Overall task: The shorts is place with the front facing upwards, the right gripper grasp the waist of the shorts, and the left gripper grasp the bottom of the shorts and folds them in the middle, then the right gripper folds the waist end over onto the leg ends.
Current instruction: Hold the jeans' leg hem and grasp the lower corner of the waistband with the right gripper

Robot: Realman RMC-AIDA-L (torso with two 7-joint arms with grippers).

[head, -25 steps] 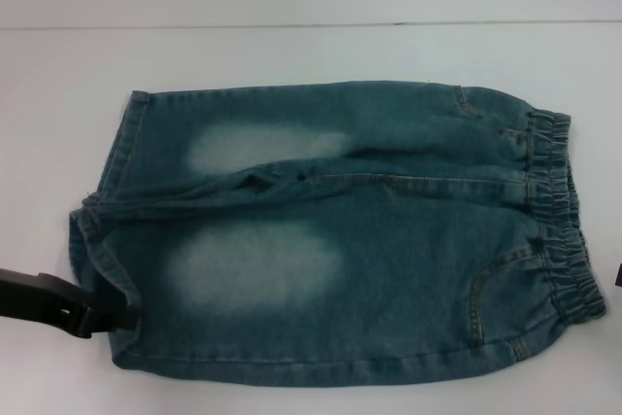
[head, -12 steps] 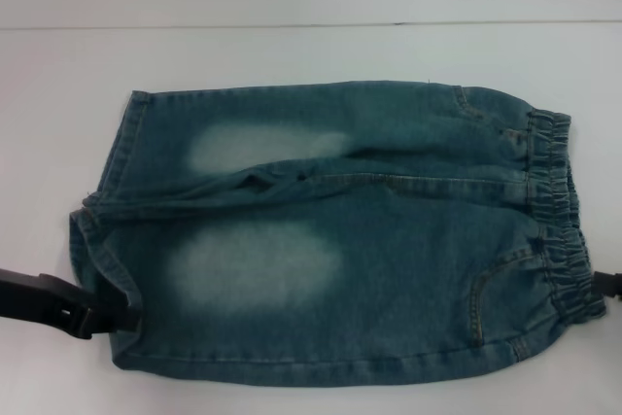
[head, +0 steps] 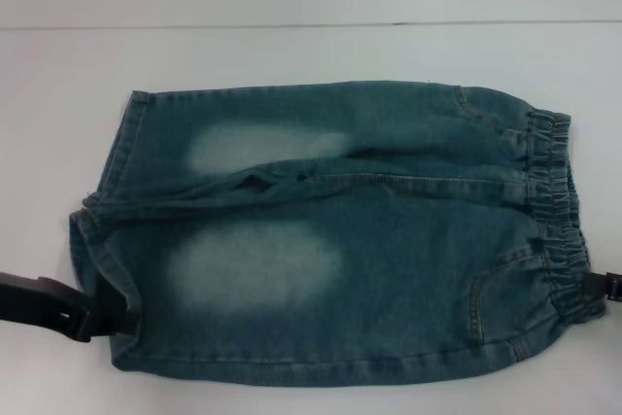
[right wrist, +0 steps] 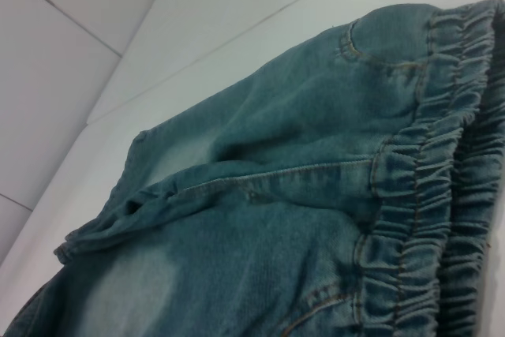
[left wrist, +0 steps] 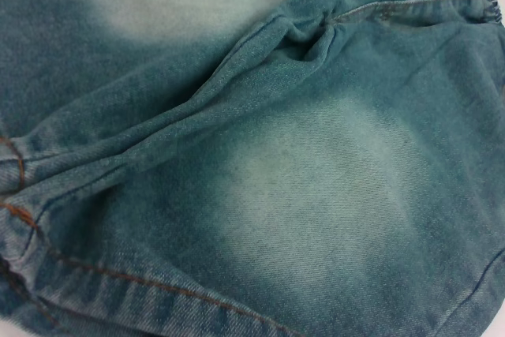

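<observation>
The shorts (head: 321, 240) lie flat on the white table, front up, with pale thigh patches. The gathered waist (head: 559, 211) is at the right and the leg ends (head: 97, 240) at the left. My left gripper (head: 121, 318) reaches in from the lower left and touches the hem of the near leg. My right gripper (head: 603, 286) shows only as a black tip at the right edge, against the near end of the waistband. The left wrist view is filled by denim and a stitched hem (left wrist: 118, 290). The right wrist view shows the waist (right wrist: 426, 195) up close.
The white table (head: 311, 55) stretches beyond the shorts to a seam line at the back. A narrow strip of table shows along the front edge below the shorts.
My right gripper has come in from the right edge up to the waistband. My left gripper has stayed in place at the near leg hem. The shorts have barely moved.
</observation>
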